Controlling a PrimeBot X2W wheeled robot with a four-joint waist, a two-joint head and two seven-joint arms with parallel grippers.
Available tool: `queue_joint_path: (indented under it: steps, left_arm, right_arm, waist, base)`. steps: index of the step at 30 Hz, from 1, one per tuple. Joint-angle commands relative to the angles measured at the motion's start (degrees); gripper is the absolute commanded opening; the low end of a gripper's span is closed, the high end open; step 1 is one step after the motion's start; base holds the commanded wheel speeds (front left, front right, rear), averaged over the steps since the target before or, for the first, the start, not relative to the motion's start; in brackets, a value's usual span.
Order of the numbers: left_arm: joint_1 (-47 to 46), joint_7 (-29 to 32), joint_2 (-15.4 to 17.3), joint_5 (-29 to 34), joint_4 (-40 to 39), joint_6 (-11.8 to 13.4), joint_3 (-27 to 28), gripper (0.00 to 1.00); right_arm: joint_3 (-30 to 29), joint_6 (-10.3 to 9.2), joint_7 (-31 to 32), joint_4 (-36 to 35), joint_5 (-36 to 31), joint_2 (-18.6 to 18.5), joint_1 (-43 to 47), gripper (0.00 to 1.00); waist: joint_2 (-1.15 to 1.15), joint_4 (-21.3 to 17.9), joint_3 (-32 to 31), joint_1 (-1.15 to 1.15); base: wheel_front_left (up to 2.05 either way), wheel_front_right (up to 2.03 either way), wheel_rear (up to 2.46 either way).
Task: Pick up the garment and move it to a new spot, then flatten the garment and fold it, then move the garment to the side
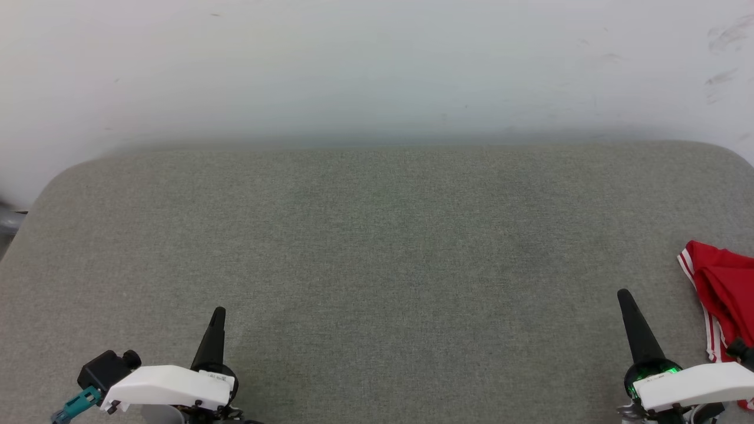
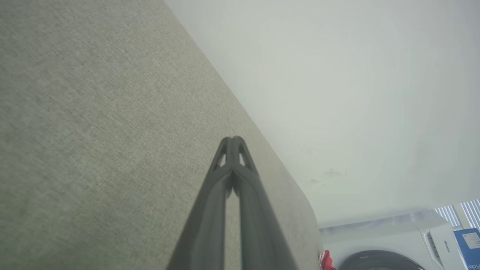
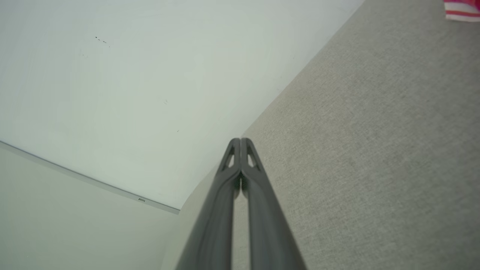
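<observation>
Head view: garment [image 1: 726,288] bunched just right of closed right claw [image 1: 624,296].

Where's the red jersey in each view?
Head view: red jersey, bunched at the right edge.
Left wrist view: a sliver of it at the bottom edge, right of centre.
Right wrist view: its striped trim in the top right corner.
Shared landmark: grey fabric surface meeting the white wall.
</observation>
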Motion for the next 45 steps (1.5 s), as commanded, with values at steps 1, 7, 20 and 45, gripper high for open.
queue_joint_path:
  steps: [1, 7, 20, 45]
  left_arm:
    - [-1.4, 0.5, -0.1, -1.6, -0.7, -0.4, 0.5, 0.0]
    - [-1.8, 1.5, -0.3, -5.1, -0.7, -0.7, 1.1, 0.0]
    - [-2.3, 3.3, -0.6, -12.0, -0.7, -1.3, 2.3, 0.0]
    - [-3.2, 6.5, -1.2, -23.4, -0.6, -2.4, 4.2, 0.0]
  right_arm:
    - [-0.1, 0.0, 0.1, -0.1, 1.9, -0.4, -1.4, 0.0]
    - [-0.1, 0.0, 0.5, 0.9, 5.7, -0.4, -2.2, 0.0]
    - [-0.4, -0.01, 1.2, 2.8, 13.2, -0.4, -3.7, 0.0]
    - [-0.8, -0.01, 2.5, 6.0, 25.4, -0.1, -6.2, 0.0]
  waist:
    - [0.0, 0.0, 0.0, -0.01]
    - [0.0, 0.0, 0.0, -0.01]
    - [0.0, 0.1, 0.1, -0.01]
    - [0.0, 0.1, 0.3, -0.01]
  base:
    - [0.0, 0.0, 0.0]
    - [0.0, 0.0, 0.0]
    - [0.0, 0.0, 0.0]
    - [0.0, 0.0, 0.0]
